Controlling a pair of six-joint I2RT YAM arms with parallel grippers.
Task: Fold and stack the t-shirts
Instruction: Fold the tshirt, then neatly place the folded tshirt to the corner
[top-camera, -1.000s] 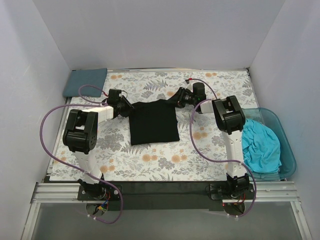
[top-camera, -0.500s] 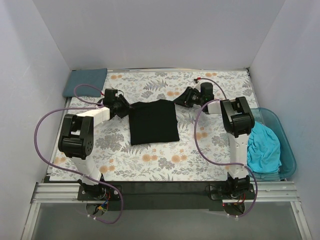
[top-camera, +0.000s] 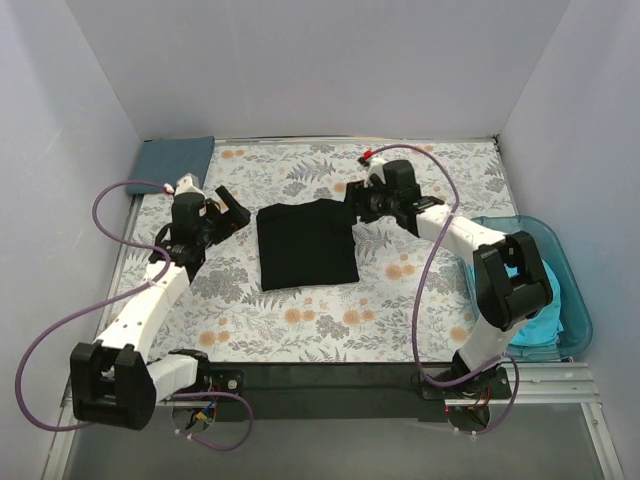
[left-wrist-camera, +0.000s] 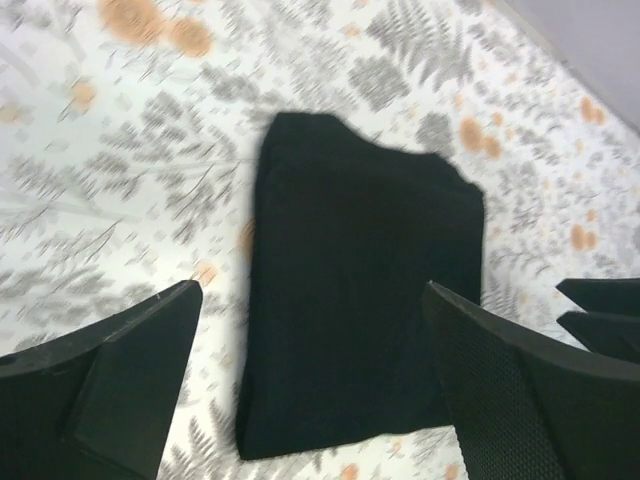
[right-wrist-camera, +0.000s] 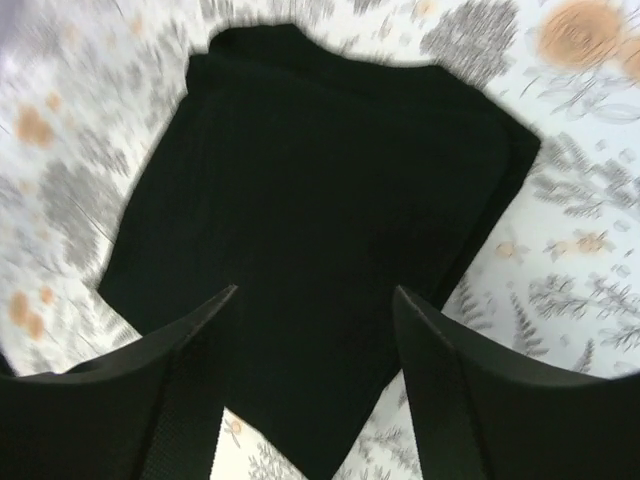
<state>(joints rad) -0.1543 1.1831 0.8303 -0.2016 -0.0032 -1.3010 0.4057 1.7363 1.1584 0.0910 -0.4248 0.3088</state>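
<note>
**Item 1. Black cotton-like short-sleeved t-shirt** (top-camera: 306, 245), plain. It is folded to a near-square packet and lies flat at the middle of the table, between the two grippers. Both wrist views show layered folded edges along one side (left-wrist-camera: 360, 330) (right-wrist-camera: 330, 170). The cloth is too dark and the wrist views too blurred to read any print or tag.

**Item 2. Slate blue-grey t-shirt** (top-camera: 172, 160), plain. It is folded flat and lies at the far left corner of the table, well apart from the black one.

**Item 3. Bright turquoise t-shirt** (top-camera: 543, 322), plain. It is bunched and unfolded inside the tub at the right, and the right arm's elbow hides part of it.

**Item 4. Translucent teal plastic tub** (top-camera: 572, 280). It stands at the right edge of the table.

**Item 5. White table cloth with grey fern and orange flower print** (top-camera: 330, 320). It covers the table top under the black and blue-grey shirts.

**Item 6. Left gripper** (top-camera: 228, 207) (left-wrist-camera: 310, 290). Its black fingers are spread wide and grip nothing. It is just beside the black shirt's left edge and points toward it, apart from the cloth.

**Item 7. Right gripper** (top-camera: 352, 194) (right-wrist-camera: 315, 293). Its black fingers are spread and grip nothing. It is near the shirt's far right corner. Its wrist camera looks down at the folded packet between the fingers.
</note>
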